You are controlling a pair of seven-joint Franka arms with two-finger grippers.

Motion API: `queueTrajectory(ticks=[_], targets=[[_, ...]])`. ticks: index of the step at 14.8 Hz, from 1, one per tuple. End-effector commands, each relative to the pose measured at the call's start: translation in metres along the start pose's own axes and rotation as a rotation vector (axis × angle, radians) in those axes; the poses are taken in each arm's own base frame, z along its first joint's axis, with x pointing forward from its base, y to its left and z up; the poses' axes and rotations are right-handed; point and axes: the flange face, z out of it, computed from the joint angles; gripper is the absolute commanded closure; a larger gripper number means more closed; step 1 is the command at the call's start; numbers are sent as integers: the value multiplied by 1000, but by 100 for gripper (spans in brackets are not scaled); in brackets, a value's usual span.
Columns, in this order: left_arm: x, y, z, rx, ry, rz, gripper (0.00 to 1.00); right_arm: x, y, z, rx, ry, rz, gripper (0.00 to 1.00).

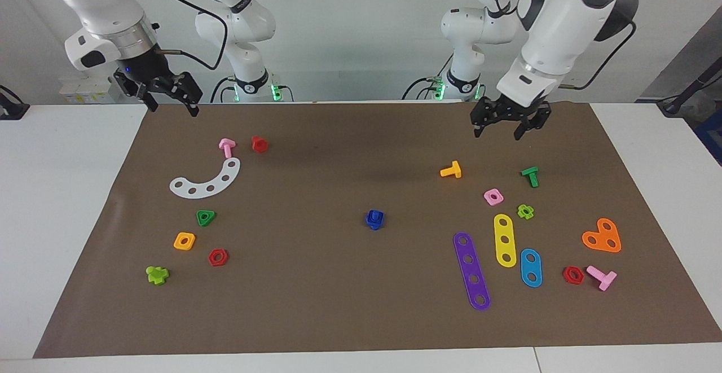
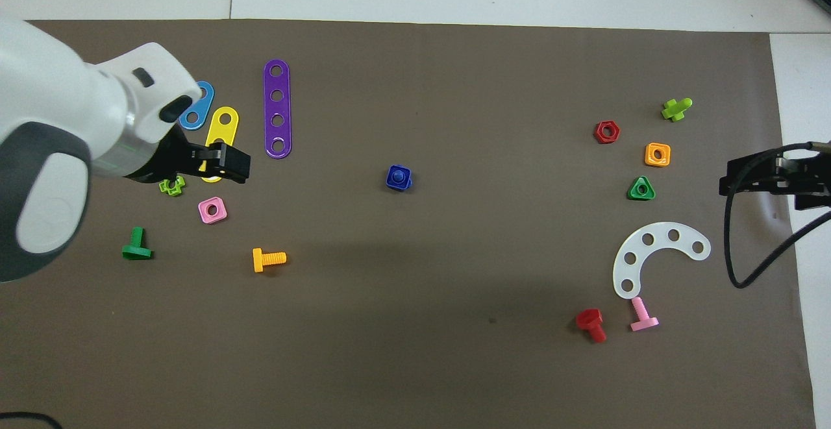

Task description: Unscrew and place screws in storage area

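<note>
The dark-blue bolt screwed into its dark-blue square nut [image 1: 374,219] stands alone in the middle of the brown mat [image 1: 338,305]; it also shows in the overhead view [image 2: 398,178]. My left gripper [image 1: 499,130] is open and empty. It hangs in the air over the mat, at the left arm's end, well apart from the blue bolt. My right gripper [image 1: 172,105] is open and empty. It hangs over the mat's edge at the right arm's end.
At the left arm's end lie an orange bolt [image 1: 451,170], a green bolt [image 1: 531,176], a pink nut [image 1: 493,196], purple [image 1: 471,271], yellow and blue strips and an orange heart plate [image 1: 602,236]. At the right arm's end lie a white curved plate [image 1: 208,181], a pink bolt, a red bolt [image 1: 259,144] and several nuts.
</note>
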Motion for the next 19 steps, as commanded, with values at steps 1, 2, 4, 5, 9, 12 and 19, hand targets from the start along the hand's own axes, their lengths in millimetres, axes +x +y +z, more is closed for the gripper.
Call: queueTrajectory(ticks=[1,2,4,5,9,12,19], targets=[[27,47,30,-28,28,-66,0,-4,2,-4,15,-9,-30,0],[32,66,42,-38,45,-86,0,-4,2,-4,15,-9,-30,0],[40,80,44,-98,108,-111,1,-4,2,-4,15,-9,-30,0],[44,85,54,-110,118,-109,1,-4,2,-4,15,-9,-30,0],[54,149,117,-127,140,-104,5,-4,2,-4,15,-9,-30,0],[66,177,157,-122,130,-77,5,-4,2,-4,15,-9,-30,0],[71,193,204,-34,167,7,12,-4,2,-4,15,-9,-30,0]])
